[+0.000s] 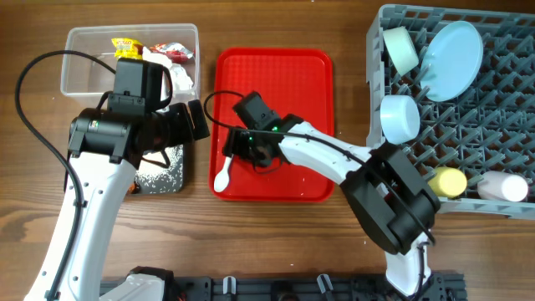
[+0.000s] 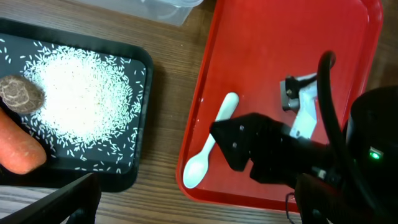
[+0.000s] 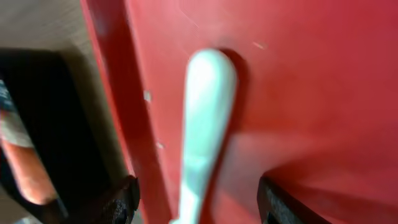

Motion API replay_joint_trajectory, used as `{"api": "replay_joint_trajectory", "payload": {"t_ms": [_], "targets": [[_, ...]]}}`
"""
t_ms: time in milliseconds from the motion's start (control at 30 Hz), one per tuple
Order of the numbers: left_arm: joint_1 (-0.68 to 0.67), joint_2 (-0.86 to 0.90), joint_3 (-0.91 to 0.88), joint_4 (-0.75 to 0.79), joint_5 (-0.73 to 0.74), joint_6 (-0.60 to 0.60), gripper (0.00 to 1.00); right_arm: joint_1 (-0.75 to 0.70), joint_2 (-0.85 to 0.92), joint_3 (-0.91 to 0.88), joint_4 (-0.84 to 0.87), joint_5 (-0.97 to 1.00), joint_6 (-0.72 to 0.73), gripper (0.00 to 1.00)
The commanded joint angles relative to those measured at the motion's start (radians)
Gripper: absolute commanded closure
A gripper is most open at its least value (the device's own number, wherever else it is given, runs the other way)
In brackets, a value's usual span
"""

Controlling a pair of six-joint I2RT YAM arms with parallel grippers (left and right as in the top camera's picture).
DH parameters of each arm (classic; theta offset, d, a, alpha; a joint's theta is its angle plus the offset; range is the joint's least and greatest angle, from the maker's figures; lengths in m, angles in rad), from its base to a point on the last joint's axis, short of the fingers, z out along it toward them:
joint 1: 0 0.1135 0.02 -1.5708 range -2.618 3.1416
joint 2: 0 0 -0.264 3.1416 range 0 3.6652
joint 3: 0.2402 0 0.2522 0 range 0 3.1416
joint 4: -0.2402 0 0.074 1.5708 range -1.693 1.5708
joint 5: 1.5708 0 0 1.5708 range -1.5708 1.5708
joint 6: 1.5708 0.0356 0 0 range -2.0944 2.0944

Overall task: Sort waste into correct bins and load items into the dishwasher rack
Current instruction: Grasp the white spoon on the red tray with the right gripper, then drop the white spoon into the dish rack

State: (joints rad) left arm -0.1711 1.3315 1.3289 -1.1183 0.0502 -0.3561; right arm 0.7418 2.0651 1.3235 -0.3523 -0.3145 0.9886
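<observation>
A white spoon (image 1: 224,172) lies at the front left of the flat red tray (image 1: 284,84). My right gripper (image 1: 237,150) is open and straddles the spoon's handle (image 3: 205,118), one finger on each side, close above the tray. My left gripper (image 1: 194,122) is open and empty above the black bin (image 1: 163,180). This bin holds rice grains (image 2: 81,99), a brown lump (image 2: 22,93) and a carrot (image 2: 18,149). The clear tub (image 1: 79,79) holds wrappers (image 1: 127,46) and tissue (image 1: 180,77). The grey rack (image 1: 501,100) holds a plate (image 1: 451,50), two bowls (image 1: 401,48) (image 1: 399,117), a yellow cup (image 1: 447,181) and a pink cup (image 1: 504,186).
The red tray's raised left rim (image 3: 106,81) runs just beside the spoon, with a strip of bare wood (image 2: 168,118) between it and the black bin. The right arm's body (image 1: 393,201) reaches across the rack's front left corner.
</observation>
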Motion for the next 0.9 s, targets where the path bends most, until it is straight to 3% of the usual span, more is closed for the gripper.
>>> {"api": "replay_joint_trajectory", "payload": {"t_ms": [0, 100, 167, 333, 500, 667, 767, 867], "targets": [[-0.004, 0.0, 0.012, 0.003, -0.01, 0.008, 0.0, 0.008, 0.127, -0.021, 0.045, -0.025, 0.063, 0.38], [-0.004, 0.0, 0.012, 0.003, -0.01, 0.008, 0.0, 0.008, 0.182, -0.021, 0.132, -0.107, 0.093, 0.45], [-0.004, 0.0, 0.012, 0.003, -0.01, 0.008, 0.0, 0.01, 0.194, -0.021, 0.134, -0.118, 0.095, 0.55], [-0.004, 0.0, 0.012, 0.003, -0.01, 0.008, 0.0, 0.013, 0.196, -0.021, 0.135, -0.122, 0.091, 0.96], [-0.004, 0.0, 0.012, 0.003, -0.01, 0.008, 0.0, 0.001, 0.196, -0.021, 0.136, -0.129, 0.084, 0.96], [-0.004, 0.0, 0.012, 0.003, -0.01, 0.008, 0.0, -0.157, 0.132, -0.021, 0.166, -0.15, -0.034, 0.96], [-0.004, 0.0, 0.012, 0.003, -0.01, 0.008, 0.0, -0.278, 0.016, -0.02, 0.153, -0.147, -0.116, 0.96], [-0.004, 0.0, 0.012, 0.003, -0.01, 0.008, 0.0, -0.418, -0.227, -0.02, 0.073, -0.051, -0.203, 0.96]]}}
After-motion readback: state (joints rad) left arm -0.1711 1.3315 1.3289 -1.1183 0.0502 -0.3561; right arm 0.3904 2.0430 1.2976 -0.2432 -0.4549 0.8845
